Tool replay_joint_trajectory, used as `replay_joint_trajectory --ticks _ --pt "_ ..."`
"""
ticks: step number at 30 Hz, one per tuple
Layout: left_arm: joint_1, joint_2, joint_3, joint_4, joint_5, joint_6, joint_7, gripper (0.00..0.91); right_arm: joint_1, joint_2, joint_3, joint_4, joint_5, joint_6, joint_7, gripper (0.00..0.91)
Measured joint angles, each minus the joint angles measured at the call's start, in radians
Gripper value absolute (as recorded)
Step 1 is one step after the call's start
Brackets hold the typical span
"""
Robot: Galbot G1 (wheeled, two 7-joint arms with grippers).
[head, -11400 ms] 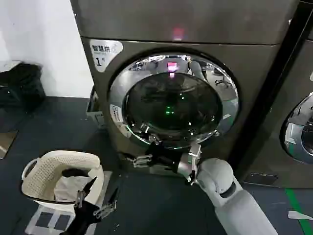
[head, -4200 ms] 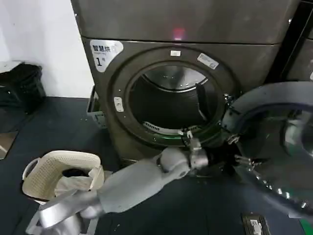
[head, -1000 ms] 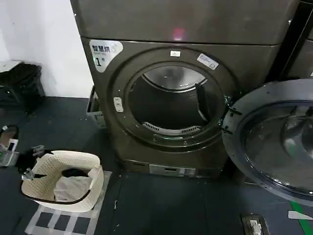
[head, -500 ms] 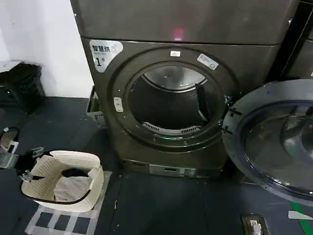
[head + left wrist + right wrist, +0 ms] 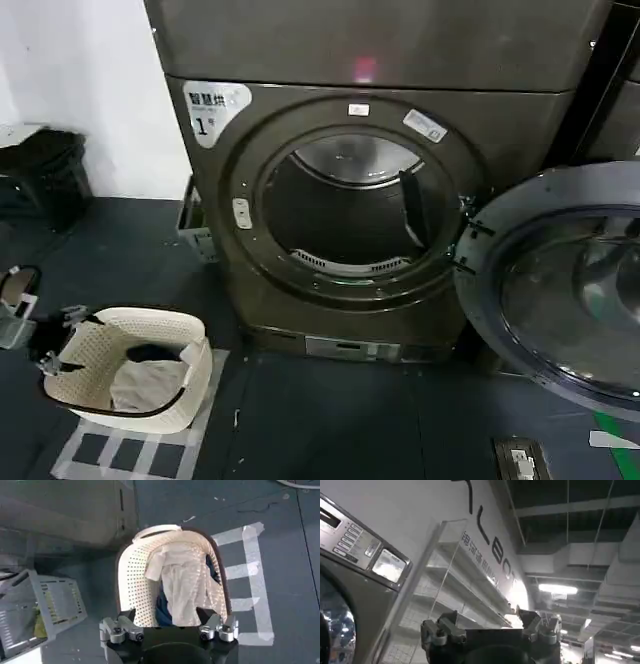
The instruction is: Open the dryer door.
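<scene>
Hovering with fingers spread, the left pincer (image 5: 50, 345) sits beside the white perforated laundry basket (image 5: 130, 365); the big dark grey-brown dryer (image 5: 350, 200) gapes; its chrome-ringed round door (image 5: 560, 290) hangs swung wide rightward; right pincer (image 5: 490, 630) open.

Dim, even indoor light; pink glint on the dryer (image 5: 380, 60), soft glare on the open dryer door (image 5: 570, 290); bright ceiling lamps (image 5: 557, 588) overexposed.

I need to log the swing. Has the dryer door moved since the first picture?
Yes. The dryer door has swung off the dryer and out to the right, baring the drum opening.
</scene>
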Motion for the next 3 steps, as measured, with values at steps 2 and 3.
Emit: replay_joint_trajectory --ticks 2,3 --pt "0.002 0.003 0.001 -0.005 0.000 0.000 0.000 0.907 -0.004 0.000 0.005 0.000 -0.001 0.001 0.000 0.907" --pt "0.002 0.006 0.001 -0.008 0.000 0.000 -0.001 0.907 -0.004 0.000 0.008 0.000 -0.002 0.001 0.000 0.907"
